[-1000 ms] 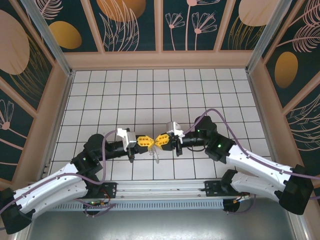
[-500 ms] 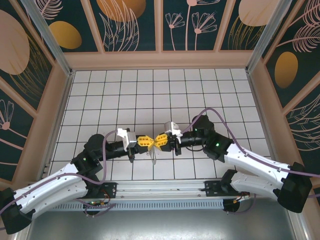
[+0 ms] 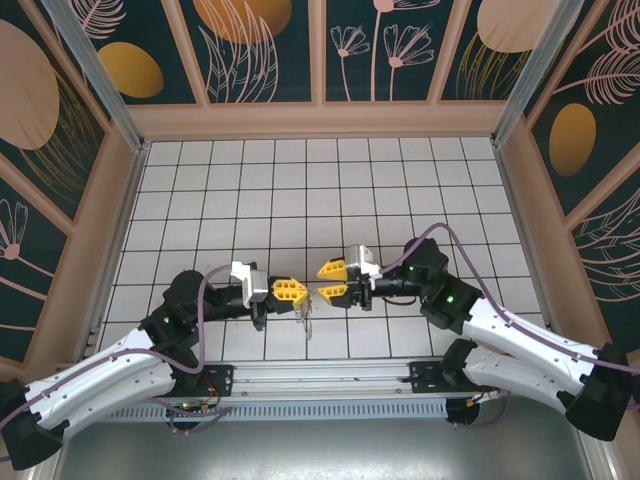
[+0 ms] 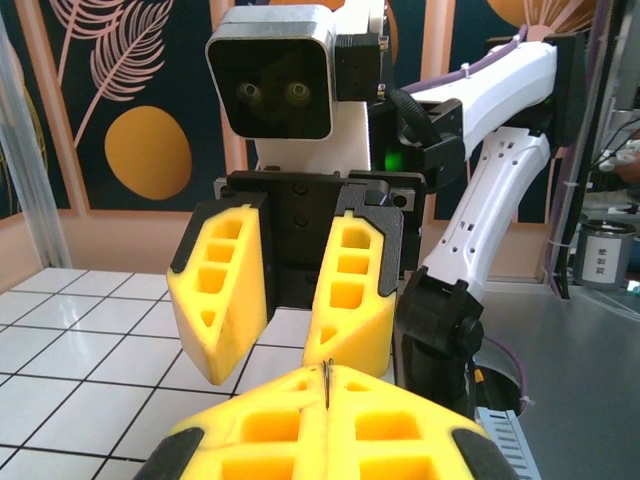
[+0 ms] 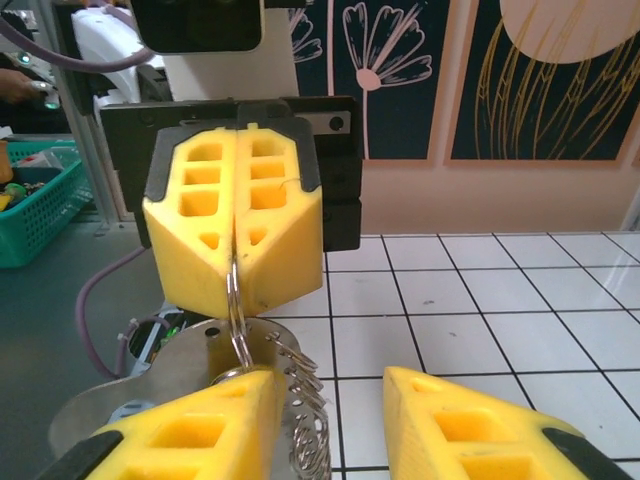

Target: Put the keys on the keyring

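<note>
- Yellow-fingered left gripper (image 3: 298, 290) is clenched on the keyring (image 5: 234, 300), with silvery keys (image 3: 305, 318) hung beneath.
- Right gripper (image 3: 323, 281) is spread apart, just beside it.

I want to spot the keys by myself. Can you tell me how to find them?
Look at the white tiled table, near its front edge where two robot arms meet. The left gripper squeezes its yellow fingers shut on the keyring's thin wire ring, and the keys dangle under it. They are thin, silvery and jagged, unlike the chunky yellow fingers around them.
</note>
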Tool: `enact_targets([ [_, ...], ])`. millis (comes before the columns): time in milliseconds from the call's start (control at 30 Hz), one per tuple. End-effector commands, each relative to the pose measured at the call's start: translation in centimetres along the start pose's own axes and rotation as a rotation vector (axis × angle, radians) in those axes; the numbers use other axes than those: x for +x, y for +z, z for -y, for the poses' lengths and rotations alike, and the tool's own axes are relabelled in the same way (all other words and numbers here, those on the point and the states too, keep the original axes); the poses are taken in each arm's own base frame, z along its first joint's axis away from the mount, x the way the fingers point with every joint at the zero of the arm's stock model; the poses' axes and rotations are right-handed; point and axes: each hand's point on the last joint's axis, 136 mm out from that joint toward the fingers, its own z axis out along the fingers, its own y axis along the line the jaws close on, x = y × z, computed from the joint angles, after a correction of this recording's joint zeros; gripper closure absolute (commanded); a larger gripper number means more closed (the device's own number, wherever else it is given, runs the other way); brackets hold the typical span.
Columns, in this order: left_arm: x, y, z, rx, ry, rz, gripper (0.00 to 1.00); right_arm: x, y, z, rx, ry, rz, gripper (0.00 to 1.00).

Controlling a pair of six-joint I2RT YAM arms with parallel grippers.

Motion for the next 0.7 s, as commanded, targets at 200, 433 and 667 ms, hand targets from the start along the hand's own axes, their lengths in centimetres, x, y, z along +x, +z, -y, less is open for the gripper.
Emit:
enact_targets([
  [200,-2.8,-0.2,1.4,0.065,0.032,0.079,1.00,-1.0,-0.4,-2.3,-0.117,-0.052,0.059,0.68],
  [433,-2.8,-0.1,1.5,0.073,0.033,0.070,1.00,-1.2,0.2,-2.5,-0.156,-0.044,0.053,0.70],
  [667,-2.5,0.0,1.4,0.069,0.028,0.064,1.00,-1.0,0.6,-2.7,-0.177,-0.041,0.046,0.78],
])
